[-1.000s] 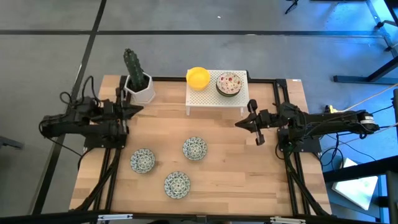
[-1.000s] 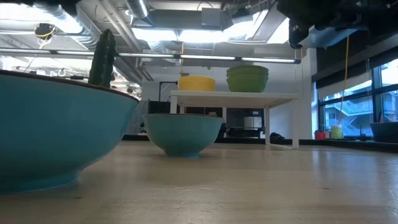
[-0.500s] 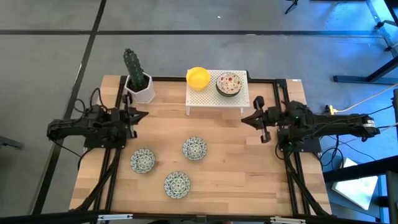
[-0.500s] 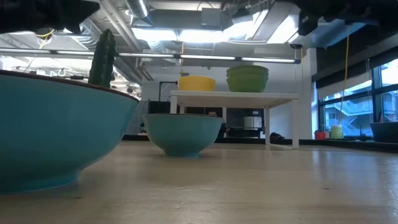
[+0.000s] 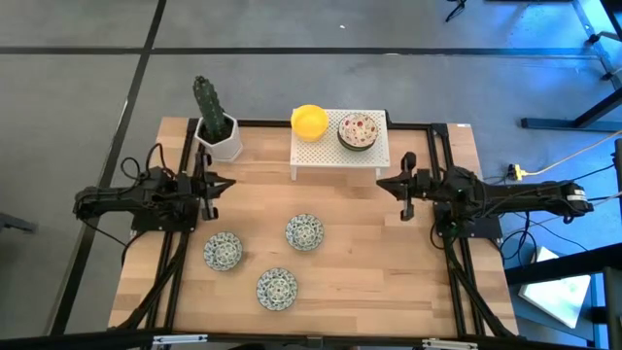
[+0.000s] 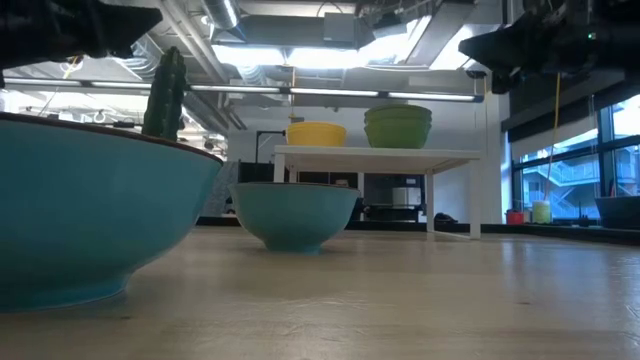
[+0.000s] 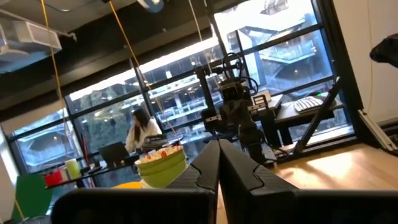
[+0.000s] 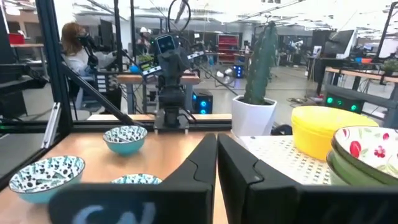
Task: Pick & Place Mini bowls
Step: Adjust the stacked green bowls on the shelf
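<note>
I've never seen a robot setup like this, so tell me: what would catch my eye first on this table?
Probably the three blue-green patterned bowls clustered on the bare wood at the near middle. Behind them a small white rack carries a yellow bowl and a stack topped by a red-flowered bowl, with a potted cactus at its left. The left gripper and right gripper face each other, shut and empty.

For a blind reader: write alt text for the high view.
Three blue-patterned mini bowls sit on a wooden table; a white rack behind holds a yellow bowl and a floral stack. Left gripper and right gripper hover shut, empty.
</note>
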### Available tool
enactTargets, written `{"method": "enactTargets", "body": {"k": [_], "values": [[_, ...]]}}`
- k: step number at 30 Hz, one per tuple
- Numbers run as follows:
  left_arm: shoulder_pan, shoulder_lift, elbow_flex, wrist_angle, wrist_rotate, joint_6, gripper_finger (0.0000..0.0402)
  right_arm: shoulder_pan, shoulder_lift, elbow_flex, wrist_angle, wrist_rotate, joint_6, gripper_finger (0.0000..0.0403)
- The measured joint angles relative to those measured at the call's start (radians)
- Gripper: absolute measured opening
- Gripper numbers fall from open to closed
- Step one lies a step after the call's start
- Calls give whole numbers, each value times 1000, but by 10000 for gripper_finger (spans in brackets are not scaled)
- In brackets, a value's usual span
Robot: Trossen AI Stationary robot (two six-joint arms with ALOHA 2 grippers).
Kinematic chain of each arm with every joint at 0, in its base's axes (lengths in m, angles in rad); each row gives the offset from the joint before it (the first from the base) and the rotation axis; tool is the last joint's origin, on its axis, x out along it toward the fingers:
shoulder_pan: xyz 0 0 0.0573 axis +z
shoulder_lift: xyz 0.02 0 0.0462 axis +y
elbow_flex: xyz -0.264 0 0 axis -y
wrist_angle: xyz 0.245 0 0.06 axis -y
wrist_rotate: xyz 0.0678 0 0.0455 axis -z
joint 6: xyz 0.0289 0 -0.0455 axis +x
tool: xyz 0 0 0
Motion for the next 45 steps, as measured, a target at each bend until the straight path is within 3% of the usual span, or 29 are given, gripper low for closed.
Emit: {"method": "enactTargets", "body": {"k": [8, 12, 17, 24, 45], "values": [[0, 0, 0, 11, -1, 7, 6, -4, 172, 41, 105, -2, 19, 5], [0, 0, 0, 35, -1, 7, 7, -12, 336, 127, 95, 21, 16, 5], [0, 0, 0, 35, -1, 2, 2, -51, 528, 236, 63, 162, 24, 4], [0, 0, 0, 21, -1, -20, 8, -111, 673, 331, -27, 172, 60, 3], [0, 0, 1, -12, 8, -77, 7, -175, 712, 364, -104, 208, 54, 4]]}}
